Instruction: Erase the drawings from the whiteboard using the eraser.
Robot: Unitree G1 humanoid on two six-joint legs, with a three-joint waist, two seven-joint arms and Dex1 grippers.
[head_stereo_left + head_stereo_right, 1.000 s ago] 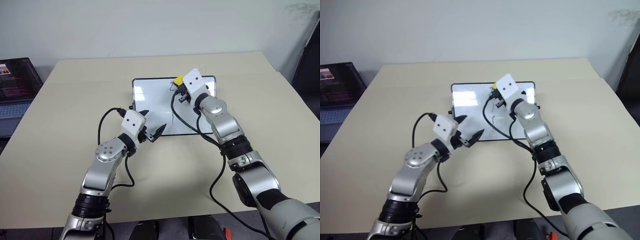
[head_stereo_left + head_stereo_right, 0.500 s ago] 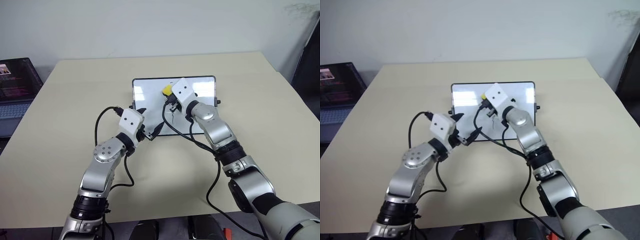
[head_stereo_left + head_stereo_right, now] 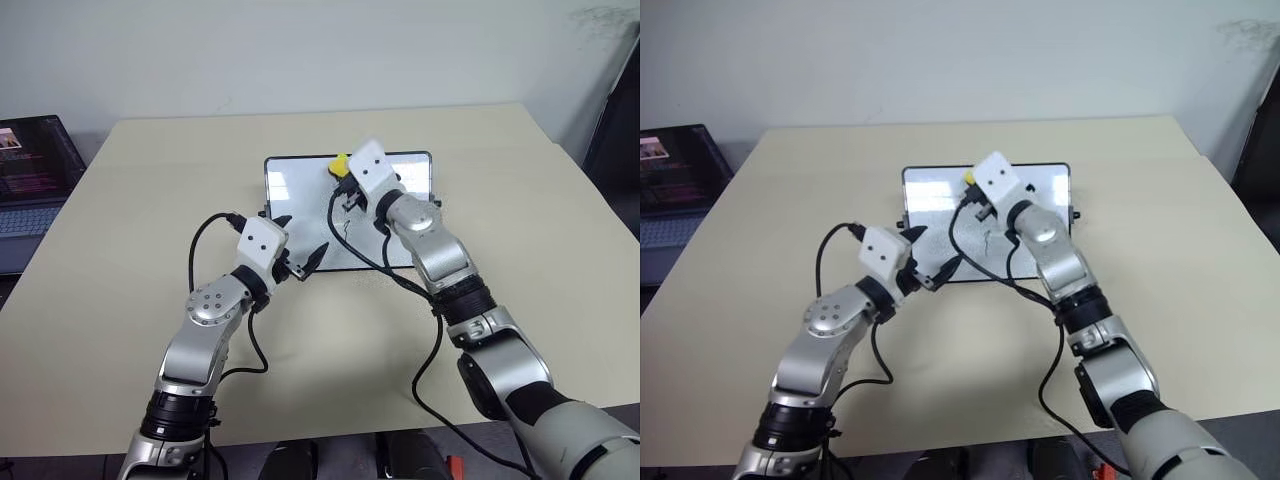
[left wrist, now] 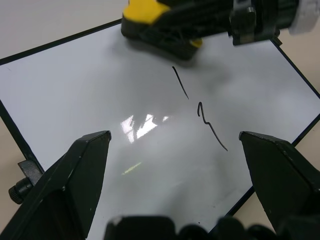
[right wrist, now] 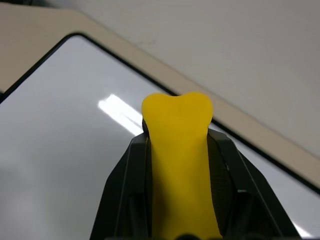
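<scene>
A whiteboard (image 3: 300,195) lies at the centre of the beige worktop (image 3: 150,200). The right pincer (image 3: 343,180) holds a yellow eraser (image 3: 340,165) over the board's upper edge. The left pincer (image 3: 303,243), fingers spread, sits at the board's lower left. A laptop (image 3: 30,175) shows at the left edge.

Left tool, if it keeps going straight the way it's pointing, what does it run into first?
Probably the whiteboard: the open left tool aims low across it toward the remaining drawings, with the eraser beyond. Its height above the surface is unclear.
</scene>
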